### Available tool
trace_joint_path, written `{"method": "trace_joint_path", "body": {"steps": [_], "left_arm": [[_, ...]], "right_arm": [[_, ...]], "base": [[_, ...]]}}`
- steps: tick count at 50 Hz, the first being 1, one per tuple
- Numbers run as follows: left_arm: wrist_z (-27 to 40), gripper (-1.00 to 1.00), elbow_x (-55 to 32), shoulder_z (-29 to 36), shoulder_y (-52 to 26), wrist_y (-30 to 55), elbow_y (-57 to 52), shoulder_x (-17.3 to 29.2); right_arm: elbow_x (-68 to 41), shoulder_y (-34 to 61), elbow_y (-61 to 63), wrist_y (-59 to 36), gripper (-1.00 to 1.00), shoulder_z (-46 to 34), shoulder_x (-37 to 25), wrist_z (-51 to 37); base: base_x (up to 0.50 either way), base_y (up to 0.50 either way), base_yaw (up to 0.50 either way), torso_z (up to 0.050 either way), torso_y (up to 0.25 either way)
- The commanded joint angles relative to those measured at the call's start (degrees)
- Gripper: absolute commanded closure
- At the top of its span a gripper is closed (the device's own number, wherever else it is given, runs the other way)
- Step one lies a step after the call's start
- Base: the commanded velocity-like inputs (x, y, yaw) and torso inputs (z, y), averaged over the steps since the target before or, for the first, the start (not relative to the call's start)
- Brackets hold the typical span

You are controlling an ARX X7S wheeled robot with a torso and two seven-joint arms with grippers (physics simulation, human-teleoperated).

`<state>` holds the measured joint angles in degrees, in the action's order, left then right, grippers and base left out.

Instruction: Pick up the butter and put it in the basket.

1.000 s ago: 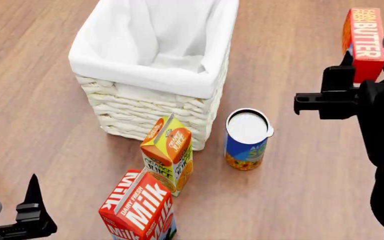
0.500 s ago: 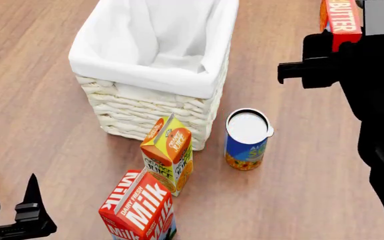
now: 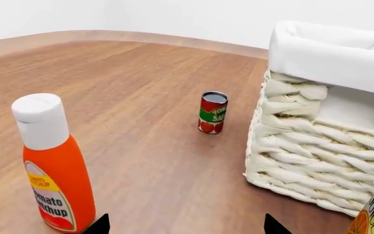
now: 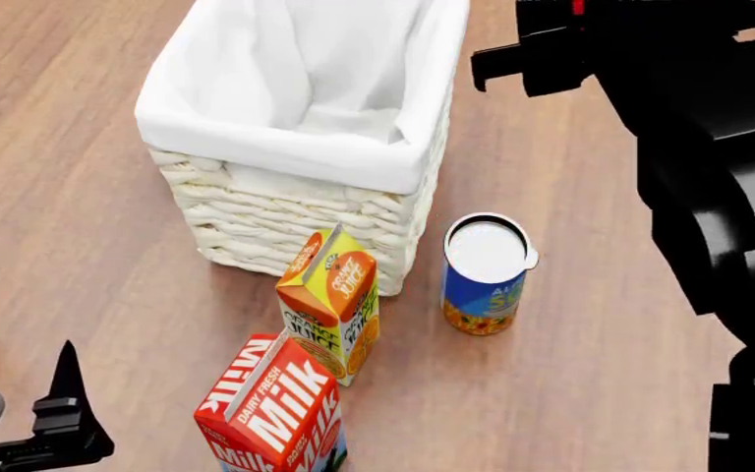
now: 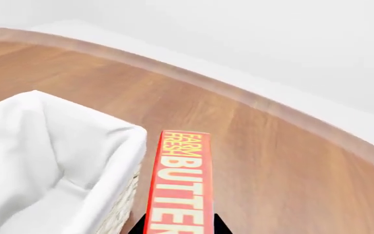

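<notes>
The right tool (image 5: 177, 229) pinches the butter (image 5: 177, 185); in the right wrist view the red box stands out from the tool with its white lettering facing the camera, raised above the wooden surface (image 4: 89, 197) and just beside the rim of the basket (image 4: 302, 138). In the head view the right arm fills the far right corner as a dark mass and the butter itself is almost fully hidden there.

The basket stands toward the far edge of the surface, and its white liner is folded over the rim. At its near side a juice carton (image 4: 330, 300) stands close to the wicker, and a milk carton (image 4: 272, 408) stands nearer still, at the near edge. A blue can (image 4: 486, 275) with a white top stands just beside the basket's near right corner.

The left tool (image 4: 50, 423) is low at the near left corner, its two tips spread and holding nothing. In the left wrist view a ketchup bottle (image 3: 52, 165) stands close by, and a small tomato can (image 3: 213, 112) stands near the basket's side.
</notes>
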<state>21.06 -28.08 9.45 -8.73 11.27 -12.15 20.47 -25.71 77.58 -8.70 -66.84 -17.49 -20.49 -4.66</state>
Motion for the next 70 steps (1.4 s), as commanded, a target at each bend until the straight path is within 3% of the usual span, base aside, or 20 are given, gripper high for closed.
{"method": "trace_joint_path", "body": {"steps": [1, 17, 40, 47, 57, 65, 70], "left_arm": [[0.2, -1.00, -0.3, 0.1, -0.1, 0.2, -0.1, 0.1], [0.8, -1.00, -0.8, 0.0, -0.1, 0.4, -0.8, 0.2], [1.8, -1.00, -1.5, -0.1, 0.8, 1.0, -2.9, 0.6], [1.9, -1.00, -1.6, 0.0, 0.8, 1.0, -3.0, 0.7], [2.3, -1.00, -1.9, -0.1, 0.7, 1.1, -3.2, 0.7], [2.6, -1.00, -2.4, -0.2, 1.1, 1.5, -4.0, 0.9], [2.9, -1.00, -2.8, -0.4, 0.8, 1.8, -4.1, 0.9]], "right_arm": [[3.1, 7.1, -7.2, 3.3, 1.00, -4.9, 3.3, 3.1], [4.0, 12.8, -17.7, 10.9, 1.00, -11.0, 8.9, 10.3], [2.4, 17.2, -23.5, 13.6, 1.00, -16.0, 13.3, 19.2], [2.2, 18.9, -31.0, 16.6, 1.00, -15.8, 15.8, 20.8], [2.6, 23.3, -52.3, 25.6, 1.00, -14.8, 20.2, 21.5], [-21.2, 27.6, -61.6, 30.5, 1.00, -37.6, 20.5, 19.5], [-32.1, 28.5, -64.3, 31.9, 1.00, -47.9, 20.5, 19.4]], "base": [[0.00, 0.00, 0.00, 0.000, 0.000], [0.00, 0.00, 0.00, 0.001, 0.002], [0.00, 0.00, 0.00, 0.000, 0.001], [0.00, 0.00, 0.00, 0.001, 0.001], [0.00, 0.00, 0.00, 0.000, 0.001], [0.00, 0.00, 0.00, 0.000, 0.001], [0.00, 0.00, 0.00, 0.002, 0.002]]}}
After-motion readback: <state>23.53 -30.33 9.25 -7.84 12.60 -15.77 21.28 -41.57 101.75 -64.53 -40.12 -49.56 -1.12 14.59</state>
